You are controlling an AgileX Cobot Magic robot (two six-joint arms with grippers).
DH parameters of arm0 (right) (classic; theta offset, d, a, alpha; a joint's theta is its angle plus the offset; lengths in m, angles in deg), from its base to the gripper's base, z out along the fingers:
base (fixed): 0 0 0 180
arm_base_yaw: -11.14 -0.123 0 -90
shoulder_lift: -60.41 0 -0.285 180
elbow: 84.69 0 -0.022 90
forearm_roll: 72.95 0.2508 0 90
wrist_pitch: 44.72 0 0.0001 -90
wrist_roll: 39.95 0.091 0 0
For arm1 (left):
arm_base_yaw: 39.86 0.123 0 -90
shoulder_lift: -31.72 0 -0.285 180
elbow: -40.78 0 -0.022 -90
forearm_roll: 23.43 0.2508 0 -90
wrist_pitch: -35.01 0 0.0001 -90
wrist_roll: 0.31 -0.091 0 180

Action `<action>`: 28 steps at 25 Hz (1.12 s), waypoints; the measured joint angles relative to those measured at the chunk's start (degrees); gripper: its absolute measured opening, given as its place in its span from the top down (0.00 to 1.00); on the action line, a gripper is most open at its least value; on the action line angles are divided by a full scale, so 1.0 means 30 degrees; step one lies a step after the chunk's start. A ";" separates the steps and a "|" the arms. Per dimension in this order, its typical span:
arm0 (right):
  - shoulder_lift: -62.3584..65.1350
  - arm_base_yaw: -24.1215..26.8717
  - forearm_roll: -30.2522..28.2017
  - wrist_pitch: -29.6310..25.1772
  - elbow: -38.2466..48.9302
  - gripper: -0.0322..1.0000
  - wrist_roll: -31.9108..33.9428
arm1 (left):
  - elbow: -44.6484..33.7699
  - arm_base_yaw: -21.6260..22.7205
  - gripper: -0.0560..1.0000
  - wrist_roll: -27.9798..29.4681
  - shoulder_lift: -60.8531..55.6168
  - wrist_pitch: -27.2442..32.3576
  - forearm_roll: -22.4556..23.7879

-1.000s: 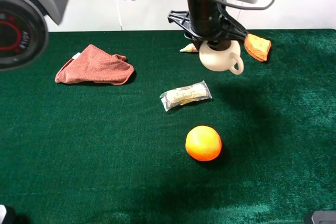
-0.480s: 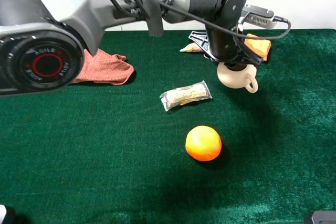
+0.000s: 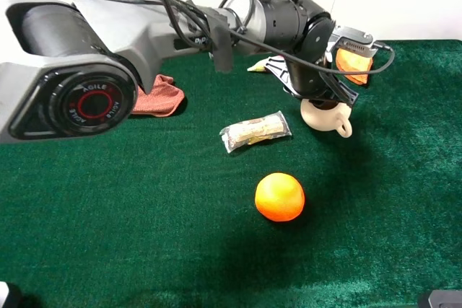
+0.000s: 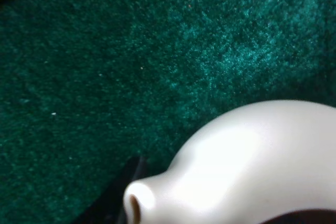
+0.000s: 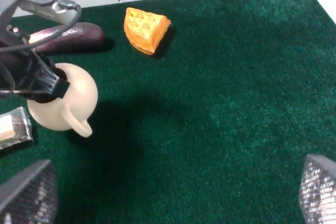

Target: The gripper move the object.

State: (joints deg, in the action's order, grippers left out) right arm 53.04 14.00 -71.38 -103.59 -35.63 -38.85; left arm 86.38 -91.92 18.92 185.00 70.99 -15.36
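Nearest, the right claw [image 5: 173, 195] hung with its fingers spread wide, holding nothing. Beyond it the orange [image 3: 279, 196] and then the wrapped snack [image 3: 255, 130] lay on the green counter [image 3: 108, 214]. Further back, right of the snack, the left claw [image 3: 323, 101] was clamped on the rim of the pitcher [image 3: 322, 117], which was upright and low over the counter; whether its base touched could not be told. The carry looked mostly done, with set-down and release left. Behind lay the waffle wedge [image 3: 354, 64] and red cloth [image 3: 160, 95]
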 joint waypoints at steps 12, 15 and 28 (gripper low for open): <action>0.0000 0.0000 0.0014 0.0000 0.0000 0.30 0.0000 | 0.0000 -0.0087 0.63 0.0000 0.0325 -0.0543 0.0000; 0.0000 0.0000 0.0014 0.0000 0.0000 0.30 0.0000 | 0.0000 -0.0087 0.63 0.0000 0.0325 -0.0543 0.0000; 0.0000 0.0000 0.0014 0.0000 0.0000 0.30 0.0000 | 0.0022 -0.0087 0.11 0.0000 0.0325 -0.0601 -0.0022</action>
State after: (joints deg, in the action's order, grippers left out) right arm 53.04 14.00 -71.34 -103.59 -35.63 -38.85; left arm 86.45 -92.18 18.92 185.97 69.19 -15.43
